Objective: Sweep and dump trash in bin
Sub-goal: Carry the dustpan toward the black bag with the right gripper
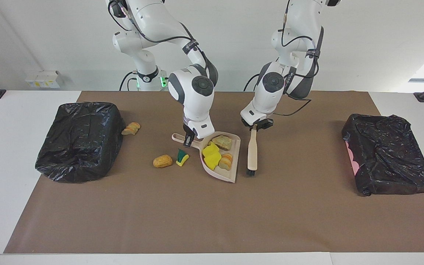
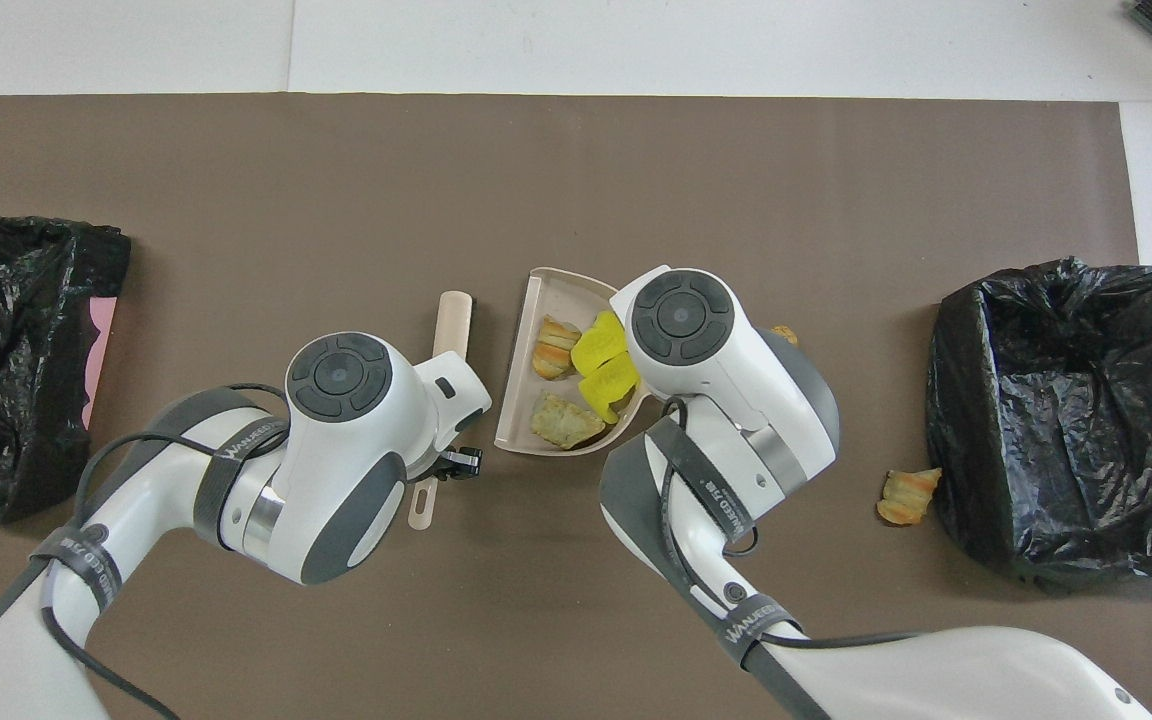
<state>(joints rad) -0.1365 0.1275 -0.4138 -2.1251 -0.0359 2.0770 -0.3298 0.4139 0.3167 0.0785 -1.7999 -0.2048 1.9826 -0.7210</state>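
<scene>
Fingers of the right gripper (image 1: 188, 140) pinch the dustpan (image 1: 234, 173) handle; the left gripper (image 1: 255, 127) clamps the brush (image 1: 251, 152) beside it. Four scraps (image 1: 217, 154) sit in the pan, two (image 1: 170, 160) beside it, one (image 1: 131, 128) by the bin (image 1: 79, 140).

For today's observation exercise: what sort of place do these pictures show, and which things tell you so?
Probably a robotics lab set up for a cleaning trial: two white arms at a table covered by a brown mat, with staged trash in a dustpan and bag-lined bins.
</scene>
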